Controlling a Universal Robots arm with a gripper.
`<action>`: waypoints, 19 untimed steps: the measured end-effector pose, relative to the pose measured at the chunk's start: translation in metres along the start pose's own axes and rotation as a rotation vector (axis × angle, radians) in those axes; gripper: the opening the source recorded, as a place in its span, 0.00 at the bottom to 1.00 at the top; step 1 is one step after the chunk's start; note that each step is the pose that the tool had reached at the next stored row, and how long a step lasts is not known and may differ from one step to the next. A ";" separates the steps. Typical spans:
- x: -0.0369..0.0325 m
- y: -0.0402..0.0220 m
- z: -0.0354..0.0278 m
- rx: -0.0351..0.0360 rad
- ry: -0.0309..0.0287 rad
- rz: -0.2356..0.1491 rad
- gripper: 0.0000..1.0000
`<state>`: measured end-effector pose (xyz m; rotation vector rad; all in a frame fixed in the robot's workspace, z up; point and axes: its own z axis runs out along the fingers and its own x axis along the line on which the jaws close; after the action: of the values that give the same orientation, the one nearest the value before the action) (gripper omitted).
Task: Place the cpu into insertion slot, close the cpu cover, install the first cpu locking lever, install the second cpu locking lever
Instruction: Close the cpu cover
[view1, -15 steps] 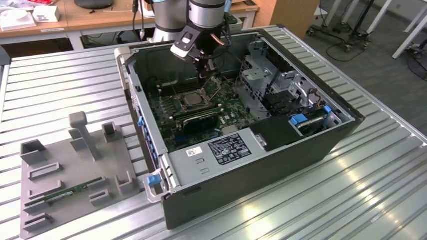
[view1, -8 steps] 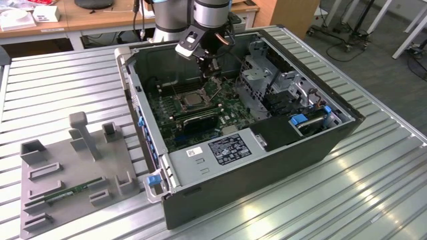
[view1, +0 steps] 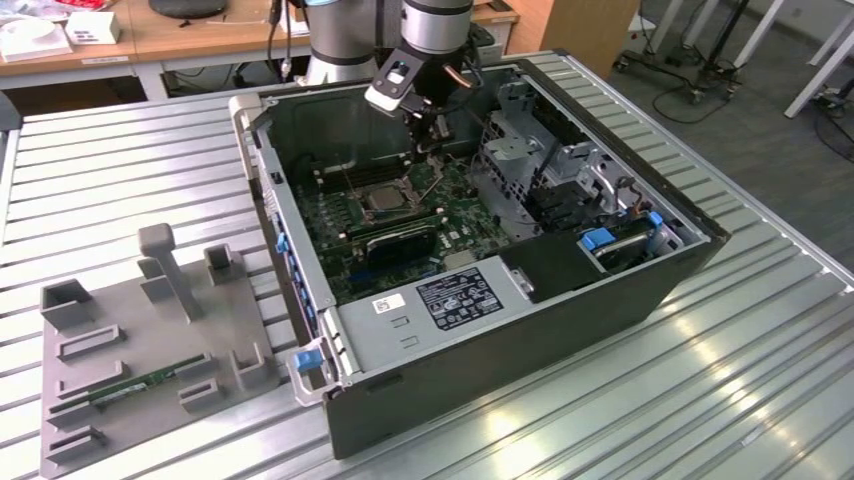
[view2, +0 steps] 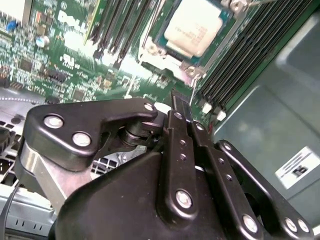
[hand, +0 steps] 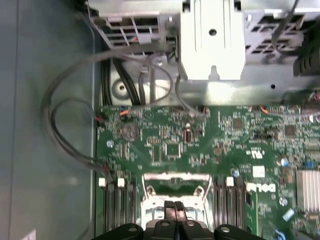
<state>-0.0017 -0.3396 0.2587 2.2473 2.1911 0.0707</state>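
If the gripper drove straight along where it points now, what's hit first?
Probably the silvery rim of the insertion slot, beside the seated cpu: the gripper, jaws shut, points at that edge. Depth is unclear; it could be bare motherboard instead.

In the second wrist view the picture's edge cuts off one side of the cpu (view2: 192, 26).

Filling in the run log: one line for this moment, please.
gripper: shut, nothing held | position: inside case, over motherboard, near insertion slot | cpu: seated in slot | levers: unclear
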 end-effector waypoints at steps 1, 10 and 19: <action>0.0001 0.0024 0.0001 0.0000 0.0000 0.000 0.11; 0.0006 0.0225 0.0008 0.0000 0.0000 0.000 0.11; 0.0011 0.0413 0.0014 0.0000 0.0000 0.000 0.11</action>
<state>0.0396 -0.3395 0.2586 2.2473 2.1912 0.0707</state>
